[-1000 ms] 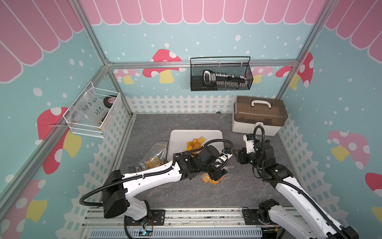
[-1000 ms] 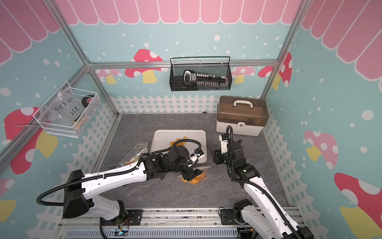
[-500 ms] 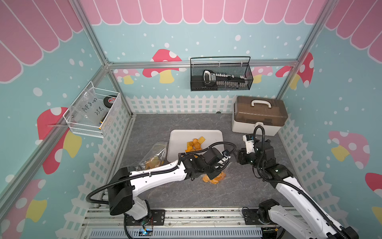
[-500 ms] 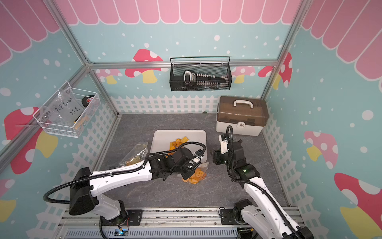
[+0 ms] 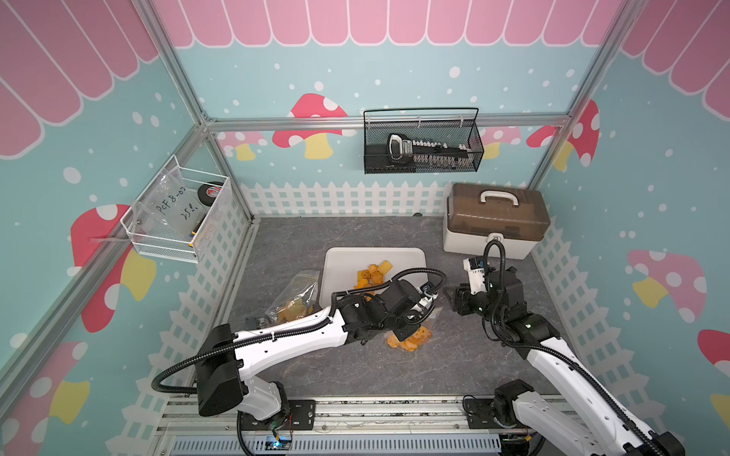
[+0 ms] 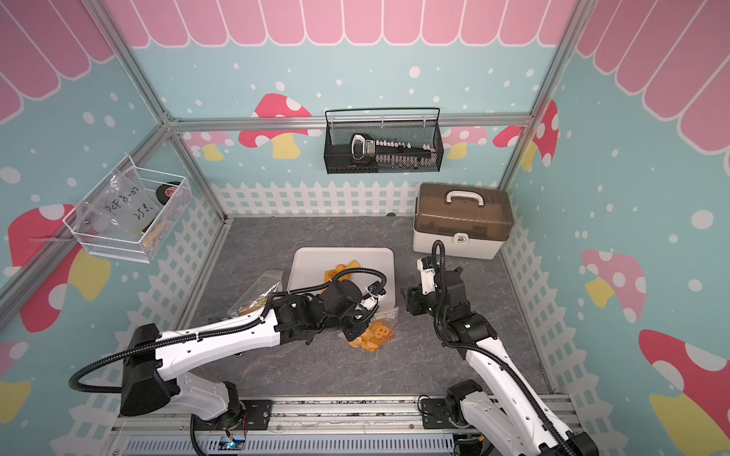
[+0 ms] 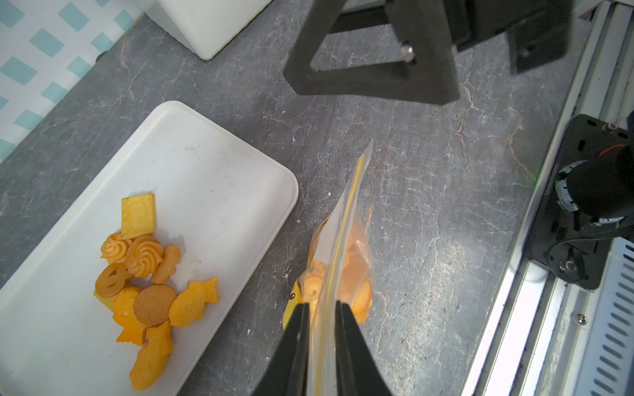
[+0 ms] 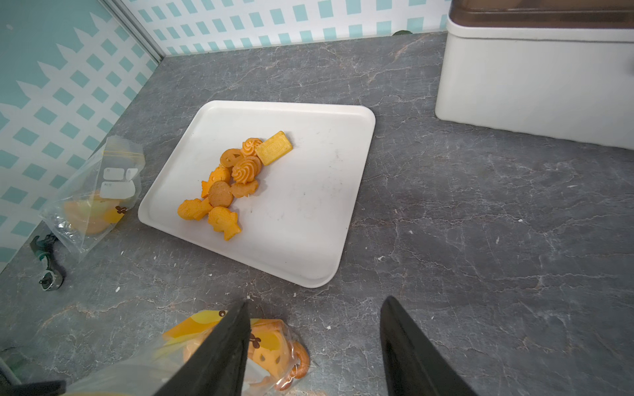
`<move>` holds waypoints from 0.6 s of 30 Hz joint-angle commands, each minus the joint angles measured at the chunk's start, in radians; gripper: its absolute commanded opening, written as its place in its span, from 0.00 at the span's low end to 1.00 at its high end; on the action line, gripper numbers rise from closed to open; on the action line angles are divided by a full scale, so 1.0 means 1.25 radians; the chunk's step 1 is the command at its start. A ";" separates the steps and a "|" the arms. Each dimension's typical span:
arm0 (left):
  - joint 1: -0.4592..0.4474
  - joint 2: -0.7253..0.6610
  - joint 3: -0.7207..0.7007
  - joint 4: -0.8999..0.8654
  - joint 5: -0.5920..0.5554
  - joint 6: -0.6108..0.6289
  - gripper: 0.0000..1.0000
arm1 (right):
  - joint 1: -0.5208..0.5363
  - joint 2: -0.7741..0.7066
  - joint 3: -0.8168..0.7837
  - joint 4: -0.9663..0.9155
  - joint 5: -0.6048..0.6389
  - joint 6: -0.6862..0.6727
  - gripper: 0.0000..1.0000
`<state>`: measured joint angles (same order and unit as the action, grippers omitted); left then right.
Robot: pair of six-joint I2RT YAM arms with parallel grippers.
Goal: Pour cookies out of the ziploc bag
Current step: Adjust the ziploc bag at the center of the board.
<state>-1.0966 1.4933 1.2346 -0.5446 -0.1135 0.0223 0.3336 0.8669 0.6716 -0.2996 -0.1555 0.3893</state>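
A clear ziploc bag with orange cookies inside lies on the grey floor just in front of the white tray. It shows in both top views. My left gripper is shut on the bag's zip edge, which stands up between the fingers. A heap of loose cookies lies on the tray. My right gripper is open just right of the bag, with the end of the bag and bare floor showing between its fingers.
A second clear bag with orange pieces lies left of the tray by the fence. A brown-lidded white box stands at the back right. Wire baskets hang on the walls.
My left gripper has moved a little to the left and closed on the bag's zip edge. The right arm has stayed where it was.
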 commanded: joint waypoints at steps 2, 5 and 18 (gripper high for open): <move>-0.005 0.010 -0.008 -0.011 -0.001 -0.003 0.19 | -0.003 -0.013 -0.009 -0.006 -0.009 -0.010 0.60; -0.005 0.017 -0.008 -0.013 -0.008 -0.004 0.13 | -0.004 -0.015 -0.009 -0.008 -0.009 -0.010 0.60; 0.099 -0.112 -0.095 0.016 -0.047 -0.205 0.00 | -0.003 -0.028 0.014 -0.036 -0.109 -0.001 0.59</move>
<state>-0.9833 1.4258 1.1469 -0.5388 -0.1528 -0.1394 0.3336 0.8391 0.6716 -0.3183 -0.2268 0.3897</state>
